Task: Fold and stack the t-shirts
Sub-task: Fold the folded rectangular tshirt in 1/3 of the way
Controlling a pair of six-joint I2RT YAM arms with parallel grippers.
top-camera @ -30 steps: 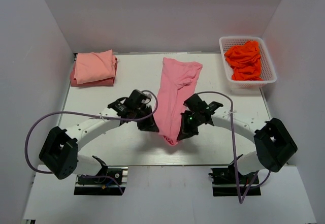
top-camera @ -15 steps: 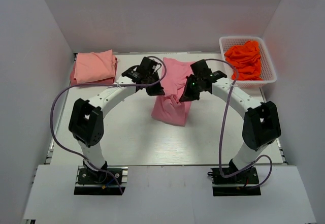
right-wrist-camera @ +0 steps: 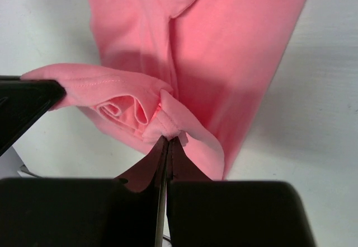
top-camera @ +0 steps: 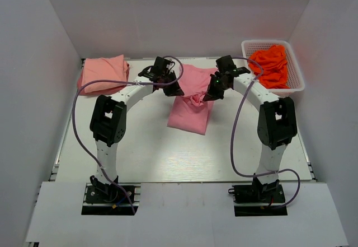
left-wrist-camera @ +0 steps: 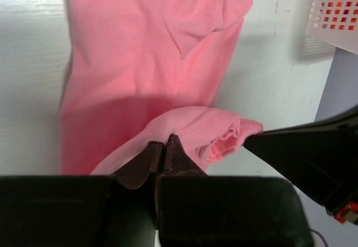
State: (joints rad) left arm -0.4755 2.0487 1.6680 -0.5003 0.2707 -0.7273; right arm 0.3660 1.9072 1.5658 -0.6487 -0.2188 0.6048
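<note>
The rose pink t-shirt (top-camera: pixel 190 110) lies in the middle of the table, its near end doubled back toward the far side. My left gripper (top-camera: pixel 174 90) is shut on its folded hem at the left; the hem shows in the left wrist view (left-wrist-camera: pixel 184 126). My right gripper (top-camera: pixel 209 96) is shut on the hem at the right, which shows in the right wrist view (right-wrist-camera: pixel 168 121). Both hold the hem just above the shirt's far half (top-camera: pixel 196 76). The paler salmon pink t-shirt (top-camera: pixel 103 72) lies folded at the far left corner.
A white basket (top-camera: pixel 295 84) holding orange cloth (top-camera: pixel 269 65) stands at the far right. White walls close in the table (top-camera: pixel 140 152) on three sides.
Both grippers have carried the shirt's near end from the table's middle toward the far side, folding the shirt over itself. Both arms now reach far out.
</note>
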